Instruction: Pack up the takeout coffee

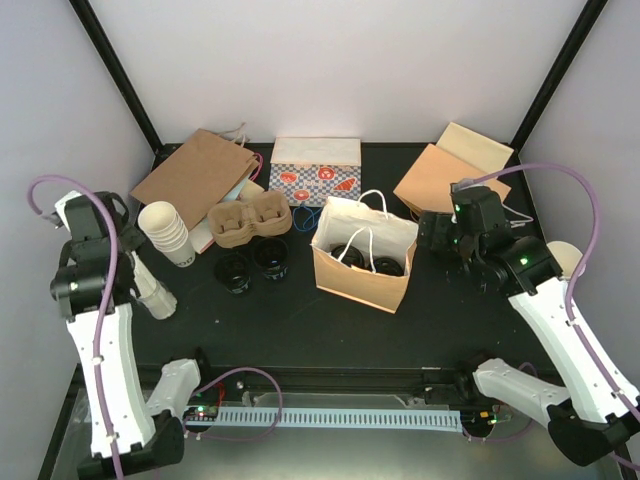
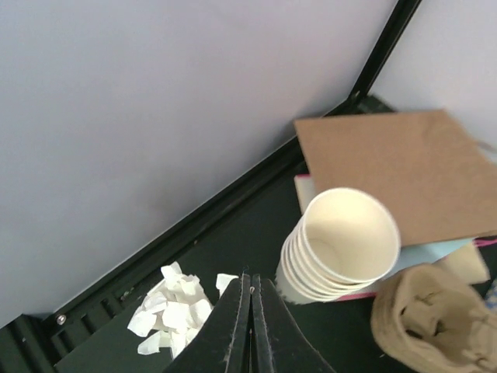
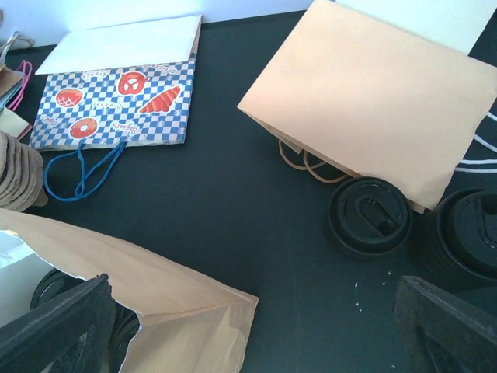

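An open tan paper bag [image 1: 365, 262] stands mid-table with two black-lidded takeout coffee cups [image 1: 350, 252] inside. Two more lidded cups [image 1: 232, 270] [image 1: 270, 256] stand left of it on the black table. In the right wrist view two further lidded cups [image 3: 368, 215] [image 3: 470, 237] sit by a flat tan bag. My right gripper [image 3: 252, 334] hovers open between these cups and the standing bag [image 3: 155, 299], holding nothing. My left gripper [image 2: 251, 281] is shut and empty, at the far left near the wall, beside a stack of lidless cream cups [image 2: 342, 245].
Brown pulp carriers [image 1: 248, 220] lie behind the two loose cups. A flat brown bag [image 1: 195, 175], a blue checkered bag [image 1: 315, 175] and a flat tan bag [image 1: 450, 170] lie along the back. White paper-wrapped straws stand in a cup by the left wall.
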Robot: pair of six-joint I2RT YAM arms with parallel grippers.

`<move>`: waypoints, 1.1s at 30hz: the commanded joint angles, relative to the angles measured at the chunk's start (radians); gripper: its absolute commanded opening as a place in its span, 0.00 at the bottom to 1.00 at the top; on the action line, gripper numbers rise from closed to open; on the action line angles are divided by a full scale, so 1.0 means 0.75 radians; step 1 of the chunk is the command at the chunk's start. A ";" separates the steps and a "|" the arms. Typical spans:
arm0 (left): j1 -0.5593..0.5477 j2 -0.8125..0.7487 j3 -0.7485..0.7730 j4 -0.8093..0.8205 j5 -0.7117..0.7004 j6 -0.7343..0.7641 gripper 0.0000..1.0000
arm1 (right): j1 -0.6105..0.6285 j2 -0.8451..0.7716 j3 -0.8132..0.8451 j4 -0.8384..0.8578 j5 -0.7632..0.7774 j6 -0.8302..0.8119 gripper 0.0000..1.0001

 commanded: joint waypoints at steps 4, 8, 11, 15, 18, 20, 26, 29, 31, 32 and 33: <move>0.008 -0.090 0.191 -0.045 0.097 0.032 0.02 | -0.005 0.026 0.016 0.017 -0.052 -0.011 1.00; 0.009 -0.091 0.331 -0.061 0.120 0.050 0.02 | -0.006 0.031 0.016 0.017 -0.056 -0.010 1.00; 0.009 -0.095 0.456 -0.061 0.121 0.058 0.01 | -0.006 0.030 0.020 0.013 -0.054 -0.007 1.00; 0.008 -0.145 0.565 -0.002 0.138 0.058 0.02 | -0.006 0.027 0.024 0.009 -0.053 -0.006 1.00; 0.008 -0.199 0.612 0.072 0.160 0.035 0.02 | -0.006 0.029 0.018 0.012 -0.051 -0.003 1.00; 0.008 -0.238 0.643 0.126 0.172 0.017 0.02 | -0.006 0.031 0.020 0.006 -0.054 -0.003 1.00; 0.007 -0.320 0.674 0.296 0.317 -0.037 0.01 | -0.006 0.024 0.026 -0.003 -0.028 0.001 1.00; 0.007 -0.319 0.617 0.390 0.503 -0.058 0.02 | -0.006 0.021 0.032 -0.009 -0.020 0.004 1.00; 0.006 -0.314 0.536 0.487 0.637 -0.063 0.02 | -0.006 0.015 0.034 -0.009 -0.015 0.006 1.00; 0.009 -0.310 0.502 0.526 0.701 -0.070 0.02 | -0.006 0.013 0.034 -0.010 -0.015 0.005 1.00; 0.008 -0.304 0.466 0.569 0.758 -0.081 0.01 | -0.006 0.009 0.034 -0.010 -0.012 0.005 1.00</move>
